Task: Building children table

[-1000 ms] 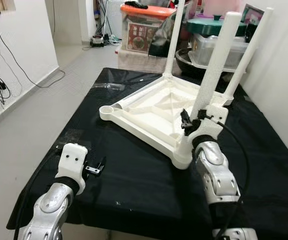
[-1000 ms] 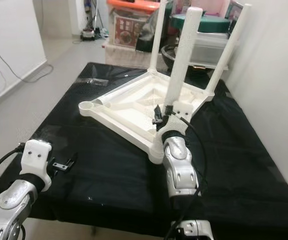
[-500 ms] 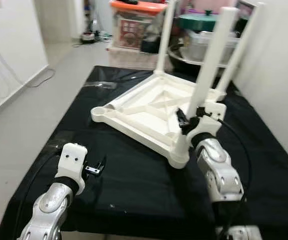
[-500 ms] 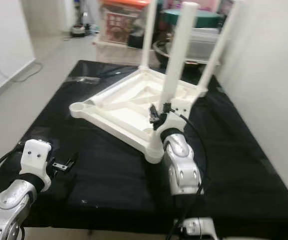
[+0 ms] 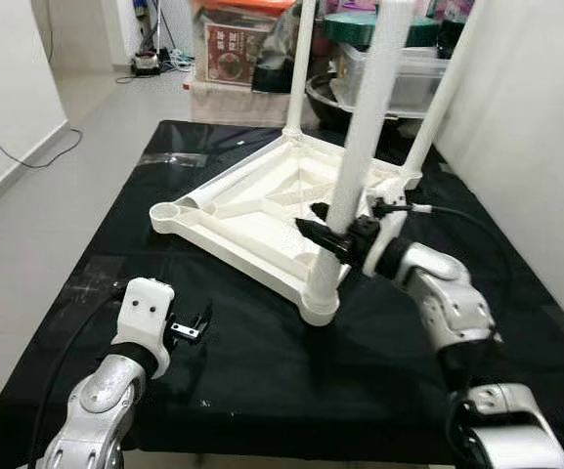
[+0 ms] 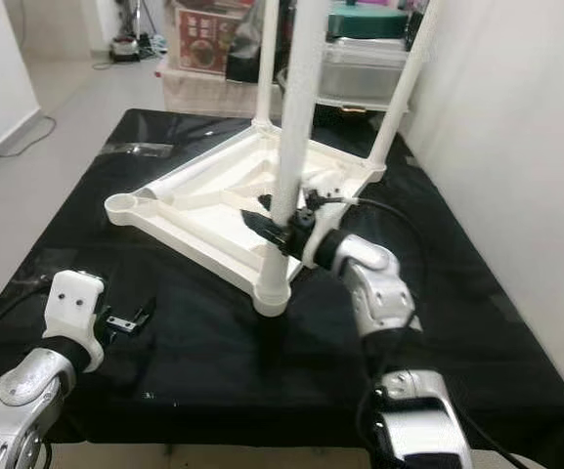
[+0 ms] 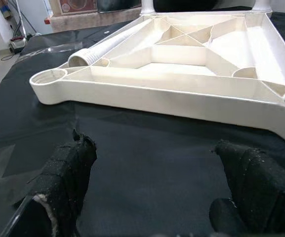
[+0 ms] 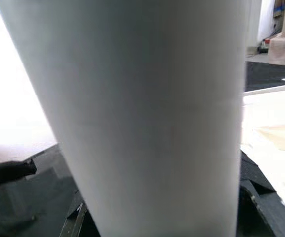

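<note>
— How far along is it?
— Three legs stand in the upturned tabletop (image 5: 262, 210). The right pincer (image 5: 335, 239) is clamped on the near leg (image 5: 360, 147) at five o'clock.
— What's left?
— The nine o'clock socket (image 5: 167, 211) is empty; a loose leg (image 5: 225, 193) lies beside it. The left pincer (image 7: 157, 192) hangs open, holding nothing.

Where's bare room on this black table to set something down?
Bare cloth lies along the near edge between the left gripper and the table frame, and right of the frame toward the wall. The far end, with boxes behind, is crowded.
</note>
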`<state>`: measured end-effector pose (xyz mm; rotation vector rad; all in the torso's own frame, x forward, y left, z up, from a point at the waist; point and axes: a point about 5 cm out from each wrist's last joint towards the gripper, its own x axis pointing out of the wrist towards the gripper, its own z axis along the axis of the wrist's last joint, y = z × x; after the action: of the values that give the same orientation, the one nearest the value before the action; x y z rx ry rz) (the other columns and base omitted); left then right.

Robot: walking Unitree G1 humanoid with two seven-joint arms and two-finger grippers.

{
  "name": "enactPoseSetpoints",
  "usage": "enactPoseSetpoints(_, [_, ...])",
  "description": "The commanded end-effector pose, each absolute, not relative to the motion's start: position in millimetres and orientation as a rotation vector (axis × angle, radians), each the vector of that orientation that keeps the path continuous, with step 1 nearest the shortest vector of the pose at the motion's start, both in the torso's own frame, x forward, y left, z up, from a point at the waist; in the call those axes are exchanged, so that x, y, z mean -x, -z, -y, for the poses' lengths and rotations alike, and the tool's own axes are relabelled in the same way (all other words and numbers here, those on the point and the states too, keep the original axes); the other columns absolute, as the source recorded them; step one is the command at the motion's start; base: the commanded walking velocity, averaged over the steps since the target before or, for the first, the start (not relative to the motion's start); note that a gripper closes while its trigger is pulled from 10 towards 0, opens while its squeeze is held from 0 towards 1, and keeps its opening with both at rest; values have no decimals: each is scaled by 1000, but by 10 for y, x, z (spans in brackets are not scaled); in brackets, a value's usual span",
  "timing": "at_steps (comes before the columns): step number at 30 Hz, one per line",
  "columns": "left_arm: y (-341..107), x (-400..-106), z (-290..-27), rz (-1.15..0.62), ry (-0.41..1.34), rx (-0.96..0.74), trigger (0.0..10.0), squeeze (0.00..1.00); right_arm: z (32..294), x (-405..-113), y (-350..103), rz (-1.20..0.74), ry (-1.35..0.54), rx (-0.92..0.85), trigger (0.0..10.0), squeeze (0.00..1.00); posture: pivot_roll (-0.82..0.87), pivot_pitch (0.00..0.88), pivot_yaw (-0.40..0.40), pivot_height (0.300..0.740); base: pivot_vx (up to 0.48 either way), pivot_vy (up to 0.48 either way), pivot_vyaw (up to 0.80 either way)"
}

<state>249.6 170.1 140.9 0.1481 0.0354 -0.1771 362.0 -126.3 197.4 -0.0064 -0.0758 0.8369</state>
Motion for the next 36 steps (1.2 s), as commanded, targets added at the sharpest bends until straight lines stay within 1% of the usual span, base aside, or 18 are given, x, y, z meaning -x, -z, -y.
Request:
enactPoseSetpoints(1, [-1361,-2492,-1704,-54,180,-159,10000,0,1227,-3654,-1938,62,-797,27,10000,0,140,0,-120,740,0,0,0])
enactPoseSetpoints(4, [-1360,-2491,-1703,-54,180,-160,10000,0,1232,-3682,-1935,64,-761,40,10000,0,140,0,-120,740,0,0,0])
enactPoseSetpoints(5, [-1357,-2487,-1703,-56,177,-163,10000,0,1624,-3853,-1757,-92,-114,18,10000,0,126,0,-116,740,0,0,0])
enactPoseSetpoints(6, [-1357,-2487,-1703,-56,177,-163,10000,0,1624,-3853,-1757,-92,-114,18,10000,0,126,0,-116,740,0,0,0])
enactPoseSetpoints(7, [-1355,-2486,-1702,-57,176,-164,10000,0,1808,-3840,-1665,-166,130,-3,10000,0,126,0,-116,740,0,0,0])
enactPoseSetpoints(8, [-1355,-2485,-1699,-57,177,-167,10000,0,1926,-3723,-1559,-198,293,-8,10000,0,129,0,-117,740,0,0,0])
enactPoseSetpoints(11, [-1352,-2484,-1697,-60,177,-169,10000,0,1983,-3487,-1422,-205,387,9,10000,0,115,0,-106,740,0,0,0])
enactPoseSetpoints(13, [-1352,-2484,-1697,-60,177,-169,10000,0,1983,-3487,-1422,-205,387,9,10000,0,115,0,-106,740,0,0,0])
enactPoseSetpoints(16, [-1348,-2483,-1696,-64,179,-175,10000,0,2014,-3317,-1368,-209,449,33,10000,0,109,0,-114,740,0,0,0])
enactPoseSetpoints(21, [-1348,-2487,-1695,-62,174,-179,10000,0,1995,-3267,-1410,-178,433,3,10000,0,92,0,-106,740,0,0,0])
enactPoseSetpoints(22, [-1349,-2492,-1691,-61,173,-181,10000,0,1960,-3291,-1482,-139,413,-31,10000,1000,97,0,-110,740,0,0,0])
enactPoseSetpoints(26, [-1351,-2494,-1693,-60,173,-180,10000,0,1903,-3347,-1593,-92,367,-55,10000,1000,97,0,-110,740,0,0,0])
enactPoseSetpoints(27, [-1353,-2495,-1693,-59,175,-180,10000,0,1871,-3416,-1761,-13,329,-62,10000,129,92,0,-109,740,0,0,0])
enactPoseSetpoints(28, [-1355,-2494,-1695,-58,176,-178,10000,0,1850,-3449,-1899,43,319,-78,10000,0,91,0,-109,740,0,0,0])
enactPoseSetpoints(32, [-1357,-2493,-1695,-56,176,-175,10000,0,1856,-3473,-2099,137,300,-105,10000,0,91,0,-109,740,0,0,0])
enactPoseSetpoints(33, [-1359,-2493,-1694,-55,176,-174,10000,0,1839,-3502,-2228,195,211,-137,10000,0,93,0,-111,740,0,0,0])
enactPoseSetpoints(34, [-1359,-2493,-1694,-55,176,-174,10000,0,1839,-3502,-2228,195,211,-137,10000,0,93,0,-111,740,0,0,0])
enactPoseSetpoints(36, [-1362,-2494,-1691,-52,179,-171,10000,0,1667,-3533,-2412,253,-210,-152,10000,0,88,0,-103,740,0,0,0])
